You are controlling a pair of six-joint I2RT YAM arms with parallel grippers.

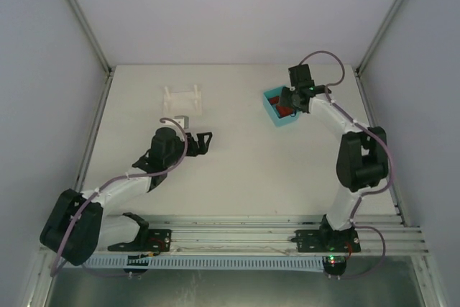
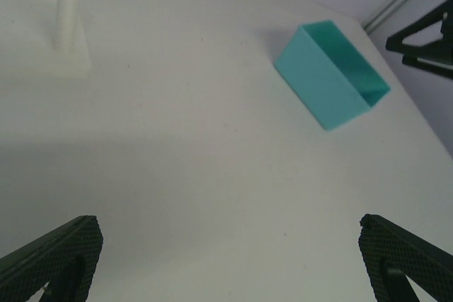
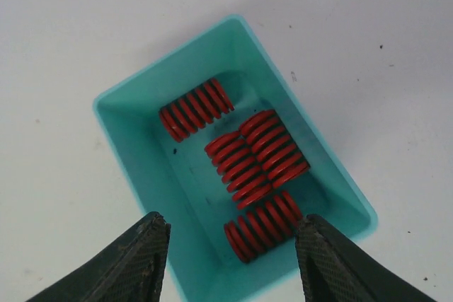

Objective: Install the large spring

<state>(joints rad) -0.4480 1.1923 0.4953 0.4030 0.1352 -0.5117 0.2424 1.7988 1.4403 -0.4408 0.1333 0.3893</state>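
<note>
Across the table (image 1: pixel 237 177), the work is split between two arms. The right gripper (image 3: pixel 232 235) is hung directly above the bin (image 3: pixel 134 153), its jaws half open with nothing gripped, so a straight descent onto the contents is judged possible. The left gripper (image 2: pixel 228 231) is held low over bare table, spread wide and likewise empty. It is judged to be parked clear, near the fixture (image 1: pixel 182 98) at the far left, whose upright posts (image 2: pixel 66 15) are presumably meant to receive the spring. The bin is set at the far right, well apart from the fixture. Four red springs (image 3: pixel 241 167) are laid on their sides inside it: two touching in the middle, and one nearer each end. The middle pair is judged slightly longer. The large spring is likely one of these, though this cannot be told surely.
</note>
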